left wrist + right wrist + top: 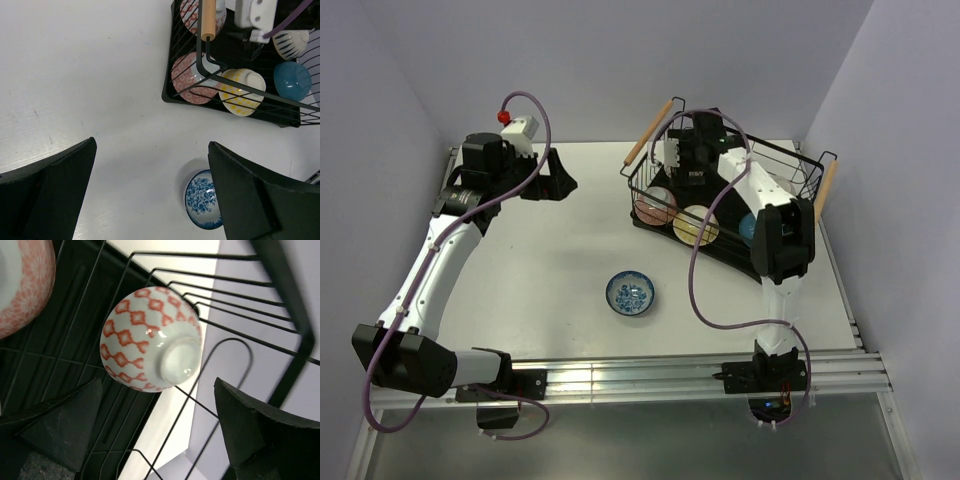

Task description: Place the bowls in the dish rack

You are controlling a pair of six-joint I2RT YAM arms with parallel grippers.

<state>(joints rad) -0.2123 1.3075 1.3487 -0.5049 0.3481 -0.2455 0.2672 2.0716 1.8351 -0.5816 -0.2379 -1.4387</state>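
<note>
One bowl is left out, I'd say: the blue floral bowl [631,293] sits alone on the table [550,250] at the centre of the overhead view, well apart from the dish rack [810,170] at upper right, where five others already lie. The right gripper [157,390] is down inside the rack, jaws spread wide and gripping nothing. The red-diamond bowl [145,340] lies on its side just beyond its fingertips. The left gripper [151,145], equally wide and empty, hovers at upper left.
</note>
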